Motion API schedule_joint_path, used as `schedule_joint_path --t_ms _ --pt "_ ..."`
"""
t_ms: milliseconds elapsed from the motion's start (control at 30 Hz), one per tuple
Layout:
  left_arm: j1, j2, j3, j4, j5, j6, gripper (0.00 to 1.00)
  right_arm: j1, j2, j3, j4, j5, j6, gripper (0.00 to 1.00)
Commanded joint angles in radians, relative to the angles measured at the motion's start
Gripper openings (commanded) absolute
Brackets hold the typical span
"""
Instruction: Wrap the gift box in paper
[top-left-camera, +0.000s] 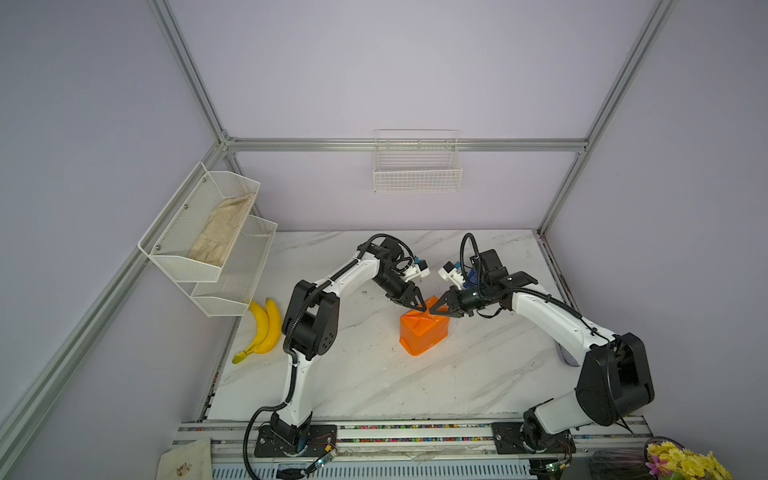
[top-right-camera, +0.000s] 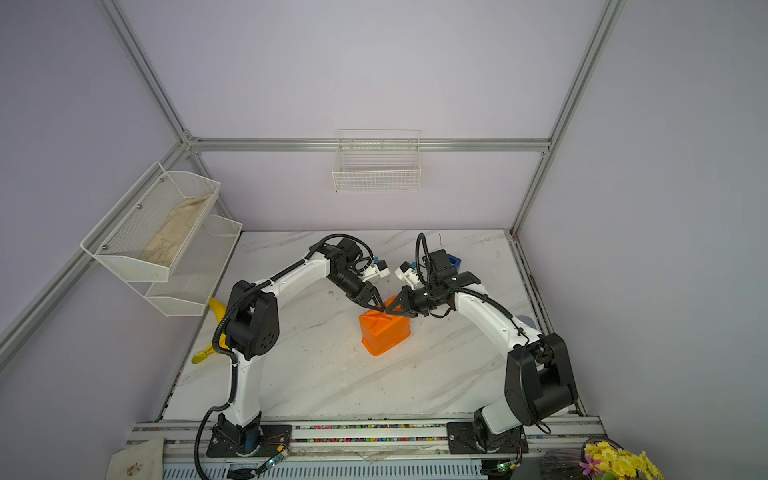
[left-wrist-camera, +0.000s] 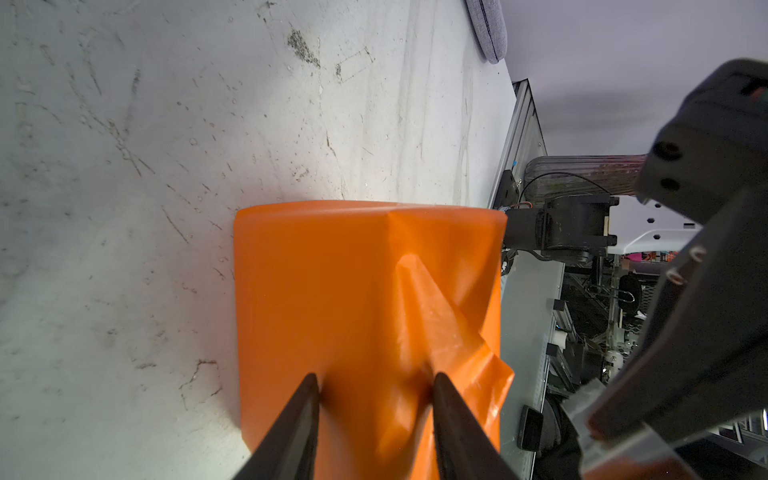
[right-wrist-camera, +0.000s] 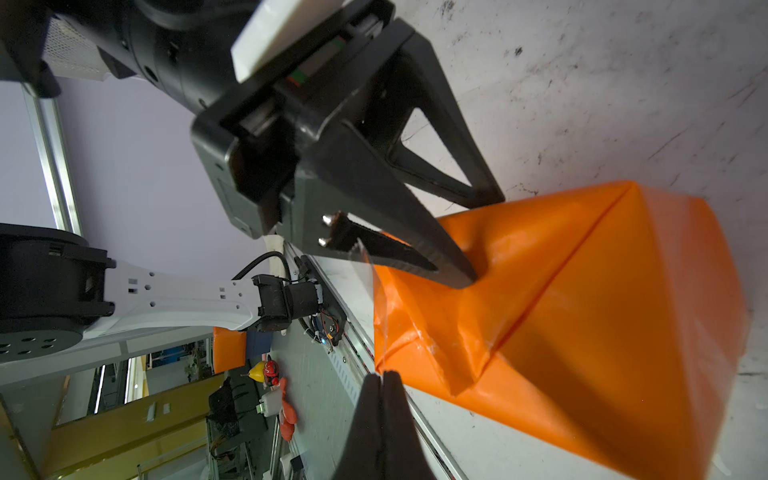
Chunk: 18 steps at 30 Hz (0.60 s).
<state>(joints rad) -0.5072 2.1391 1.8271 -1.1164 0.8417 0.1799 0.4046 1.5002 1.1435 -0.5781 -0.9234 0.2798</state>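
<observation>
Paper (top-left-camera: 422, 332), bright orange, is folded all round the gift box and hides it completely. The parcel stands on the marble tabletop (top-left-camera: 374, 386), about mid-table between the two arms, in both top views.

Nearest the camera, yellow flowers (top-left-camera: 685, 461) sit at the right corner in front of the base rail (top-left-camera: 415, 432), and a pale cloth bag (top-left-camera: 187, 461) lies at the left corner.

Further in, the parcel's near faces are smooth, and its top shows diagonal creases and a folded triangular flap. The left gripper (left-wrist-camera: 376, 386) comes down on that top with its fingers parted. Both tips press on the paper and grip nothing. The right gripper (right-wrist-camera: 380, 378) has its fingers closed tight together, and its point is just beside the left gripper's tips at the parcel's top far edge. In the right wrist view a thin clear film meets those closed tips; I cannot tell whether it is pinched.

Two bananas (top-left-camera: 264, 328) lie at the table's left edge. Behind the right wrist stands a blue tape dispenser (top-right-camera: 454, 262). Further back on the left wall, a white mesh rack (top-left-camera: 183, 257) holds a beige cloth (top-left-camera: 222, 232). A white wire basket (top-left-camera: 417, 180) hangs on the back wall.
</observation>
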Motion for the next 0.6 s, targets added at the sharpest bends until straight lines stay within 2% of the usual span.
schedule_joint_path --t_ms 0,567 --pt "-0.008 0.039 0.035 -0.085 -0.112 0.064 0.43 0.004 0.012 -0.029 -0.016 -0.042 -0.005 0.0" --pt "-0.007 0.034 0.028 -0.09 -0.115 0.064 0.43 0.004 0.061 -0.052 0.004 -0.001 0.034 0.0"
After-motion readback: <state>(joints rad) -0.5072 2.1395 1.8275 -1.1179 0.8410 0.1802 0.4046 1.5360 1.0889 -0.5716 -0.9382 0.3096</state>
